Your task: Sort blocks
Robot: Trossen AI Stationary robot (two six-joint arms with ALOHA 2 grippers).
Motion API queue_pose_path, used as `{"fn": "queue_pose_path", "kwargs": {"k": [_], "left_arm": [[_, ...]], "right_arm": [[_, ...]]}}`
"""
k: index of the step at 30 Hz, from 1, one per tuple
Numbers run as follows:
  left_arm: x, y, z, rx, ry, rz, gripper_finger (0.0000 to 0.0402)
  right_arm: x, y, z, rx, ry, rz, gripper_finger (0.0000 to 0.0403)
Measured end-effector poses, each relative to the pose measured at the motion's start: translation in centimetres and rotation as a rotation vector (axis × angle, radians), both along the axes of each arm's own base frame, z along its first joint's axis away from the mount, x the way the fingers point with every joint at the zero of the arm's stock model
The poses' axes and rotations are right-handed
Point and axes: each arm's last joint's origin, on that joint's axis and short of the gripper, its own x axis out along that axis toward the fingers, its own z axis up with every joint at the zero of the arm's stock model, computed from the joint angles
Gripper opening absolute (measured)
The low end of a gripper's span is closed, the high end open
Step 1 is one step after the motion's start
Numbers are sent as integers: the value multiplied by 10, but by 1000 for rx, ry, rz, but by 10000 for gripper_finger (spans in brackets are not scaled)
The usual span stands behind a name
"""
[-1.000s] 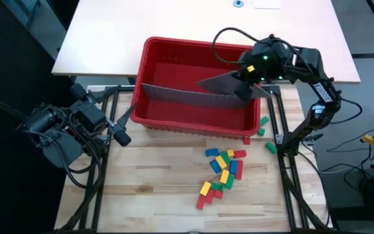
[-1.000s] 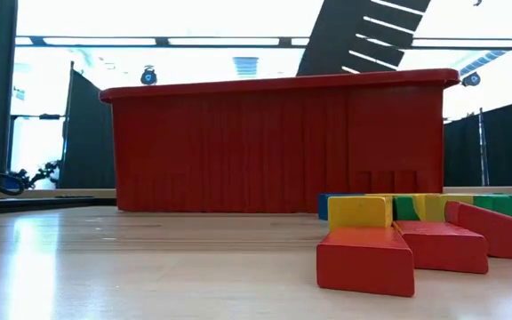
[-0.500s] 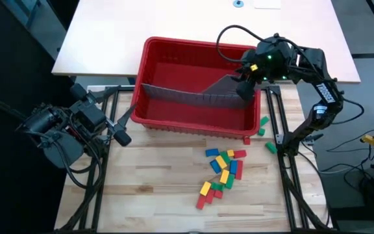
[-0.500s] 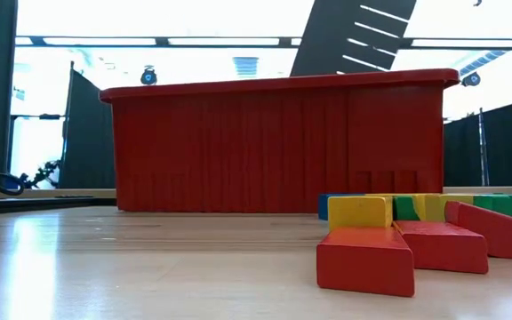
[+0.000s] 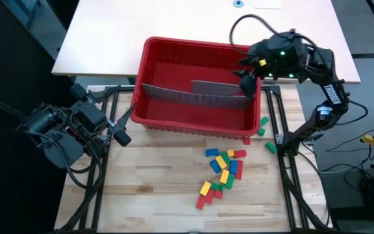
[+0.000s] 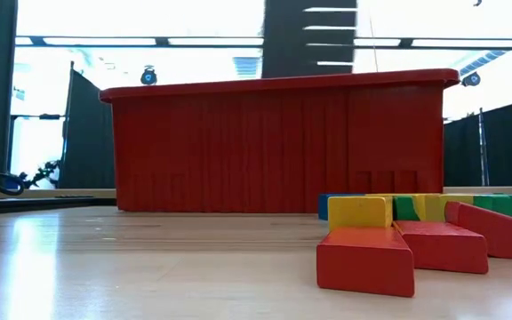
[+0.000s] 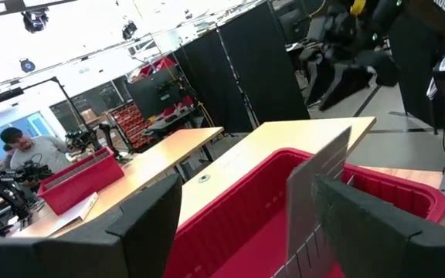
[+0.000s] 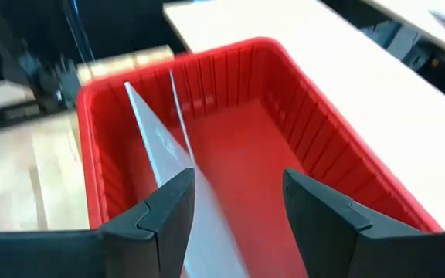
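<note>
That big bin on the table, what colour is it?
The bin is red, plain all over with ribbed walls; the low view shows it best.

A pale wooden worktop (image 5: 154,188) carries a big red bin (image 5: 149,62), which serves as the landmark here. A loose heap of small red, green, blue and yellow blocks (image 5: 221,170) lies on the wood near the bin's front wall, toward its right end. A few more blocks (image 5: 263,125) sit just beside the bin's front right corner, and one green block (image 5: 271,147) lies slightly farther out.
</note>
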Motion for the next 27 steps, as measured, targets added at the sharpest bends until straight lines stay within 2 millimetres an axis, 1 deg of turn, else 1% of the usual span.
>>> {"fn": "queue_pose_path", "kwargs": {"k": [3, 6, 9, 11, 17, 23, 27], "left_arm": [[-1, 1, -2, 3, 4, 0, 276], [-3, 3, -6, 4, 6, 1, 276], [-8, 7, -13, -8, -2, 2, 276], [-8, 8, -16, -52, -49, 7, 276], [-13, 15, -26, -57, -51, 13, 276], [-19, 23, -49, -134, -107, 15, 276], [-23, 25, -68, -169, -146, 20, 276]], "right_arm": [[-5, 2, 7, -17, -65, -3, 180], [-9, 3, 10, -21, -82, -6, 177], [-10, 3, 10, -23, -81, -26, 173], [-11, 3, 9, -19, -70, -32, 170], [-13, 8, 6, 21, -50, -26, 156], [-3, 22, 2, 59, -53, 40, 138], [14, 39, -2, 68, -93, 120, 125]]}}
